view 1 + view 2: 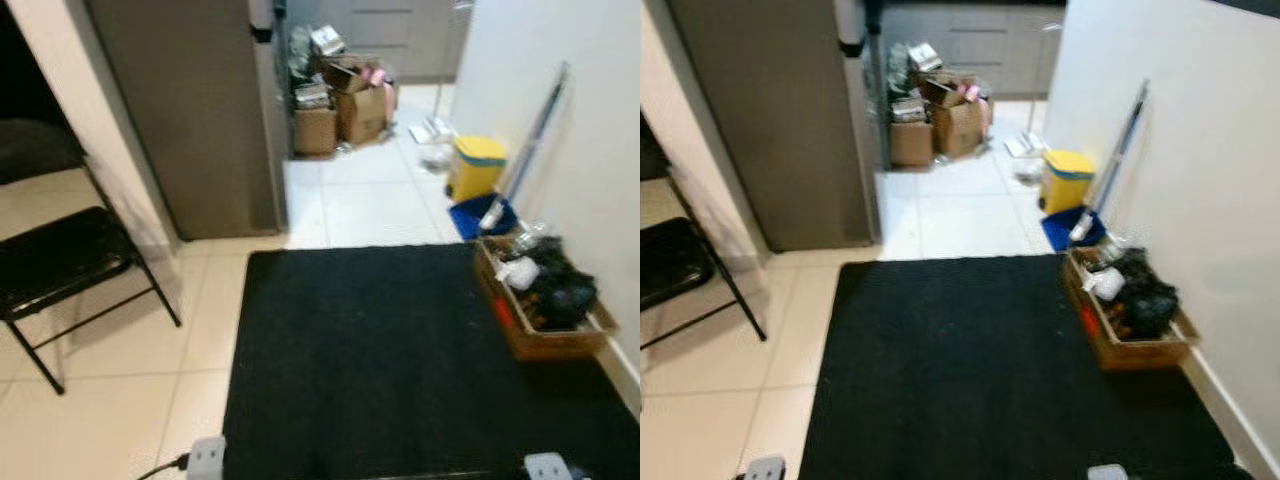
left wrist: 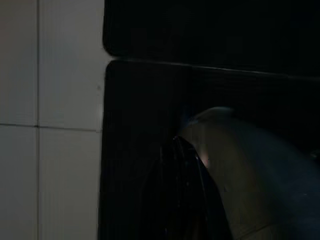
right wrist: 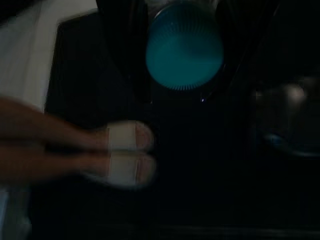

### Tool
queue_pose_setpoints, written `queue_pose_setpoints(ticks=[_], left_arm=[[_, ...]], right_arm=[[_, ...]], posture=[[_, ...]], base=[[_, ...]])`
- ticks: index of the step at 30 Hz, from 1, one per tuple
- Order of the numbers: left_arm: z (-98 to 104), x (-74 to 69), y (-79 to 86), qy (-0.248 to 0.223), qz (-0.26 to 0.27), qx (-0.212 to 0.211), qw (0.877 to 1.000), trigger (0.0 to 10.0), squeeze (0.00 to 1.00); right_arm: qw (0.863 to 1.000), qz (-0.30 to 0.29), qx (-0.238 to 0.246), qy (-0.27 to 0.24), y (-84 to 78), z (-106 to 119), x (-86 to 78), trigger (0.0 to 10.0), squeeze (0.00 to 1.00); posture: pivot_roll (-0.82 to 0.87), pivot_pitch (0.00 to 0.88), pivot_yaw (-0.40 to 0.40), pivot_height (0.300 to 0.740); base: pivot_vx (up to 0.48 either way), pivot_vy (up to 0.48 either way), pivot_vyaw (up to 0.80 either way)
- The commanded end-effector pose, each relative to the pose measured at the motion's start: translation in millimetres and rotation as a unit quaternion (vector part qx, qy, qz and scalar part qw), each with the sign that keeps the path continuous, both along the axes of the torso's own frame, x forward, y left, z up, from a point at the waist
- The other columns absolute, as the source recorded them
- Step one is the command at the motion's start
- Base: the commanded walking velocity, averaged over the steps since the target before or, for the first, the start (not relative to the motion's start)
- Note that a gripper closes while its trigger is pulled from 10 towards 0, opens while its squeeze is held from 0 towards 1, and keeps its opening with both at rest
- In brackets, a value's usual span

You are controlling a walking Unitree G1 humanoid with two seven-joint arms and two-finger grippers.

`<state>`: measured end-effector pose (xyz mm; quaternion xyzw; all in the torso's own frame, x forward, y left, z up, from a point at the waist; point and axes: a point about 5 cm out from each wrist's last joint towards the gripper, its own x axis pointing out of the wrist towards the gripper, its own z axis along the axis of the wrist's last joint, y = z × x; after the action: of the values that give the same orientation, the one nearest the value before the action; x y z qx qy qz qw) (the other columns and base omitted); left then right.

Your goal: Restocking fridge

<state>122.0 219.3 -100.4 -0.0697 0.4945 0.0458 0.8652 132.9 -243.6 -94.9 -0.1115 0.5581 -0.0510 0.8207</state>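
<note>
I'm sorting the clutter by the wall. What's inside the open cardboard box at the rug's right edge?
The cardboard box holds a black bundle, something white and something red at its near wall. Whatever lies under them is covered.

Grey fridge [image 1: 195,110] upright, shut, beyond black rug, left.

A black mat [image 1: 400,360] covers the tiled floor [image 1: 100,400]. A folding chair [image 1: 60,260] stands left. By the right wall sit a box of clutter [image 1: 540,295], a yellow bin [image 1: 475,165] and a leaning mop [image 1: 525,150]. Cardboard boxes [image 1: 340,110] pile up farther back.
</note>
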Motion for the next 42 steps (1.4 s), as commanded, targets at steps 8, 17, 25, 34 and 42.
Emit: queue_pose_setpoints(ticks=[8, 17, 25, 34, 42], left_arm=[[1.0, 4.4, -2.1, -0.004, -0.007, -0.002, 1.000, 10.0, 0.00], [1.0, 4.1, -1.7, -0.004, -0.008, -0.001, 1.000, 10.0, 0.00], [0.8, 4.2, -2.7, -0.004, -0.009, -0.002, 1.000, 10.0, 0.00], [0.2, 2.9, -3.6, -0.003, -0.009, -0.003, 1.000, 10.0, 0.00], [0.5, 3.9, -4.1, -0.004, -0.011, -0.003, 1.000, 10.0, 0.00]], right_arm=[[1.000, -0.006, -0.013, 0.015, -9.6, -0.4, -9.4, 10.0, 0.00], [1.000, -0.022, -0.003, 0.017, -9.3, -1.2, -11.4, 10.0, 0.00], [1.000, -0.025, -0.008, 0.012, -10.7, -0.6, -10.9, 10.0, 0.00], [1.000, -0.023, -0.008, 0.008, -11.0, -0.1, -9.7, 10.0, 0.00], [1.000, -0.021, -0.007, 0.003, -10.6, 0.6, -7.4, 10.0, 0.00]], posture=[[-0.03, 0.000, -0.026, 0.740], [-0.04, 0.000, -0.025, 0.740], [-0.04, 0.000, -0.024, 0.740], [-0.04, 0.000, -0.025, 0.740], [-0.04, 0.000, -0.026, 0.740]], base=[[0.373, 0.000, 0.00], [0.375, 0.000, -0.78], [0.373, 0.000, -0.76], [0.372, 0.000, -0.05], [0.372, 0.000, 0.00]])
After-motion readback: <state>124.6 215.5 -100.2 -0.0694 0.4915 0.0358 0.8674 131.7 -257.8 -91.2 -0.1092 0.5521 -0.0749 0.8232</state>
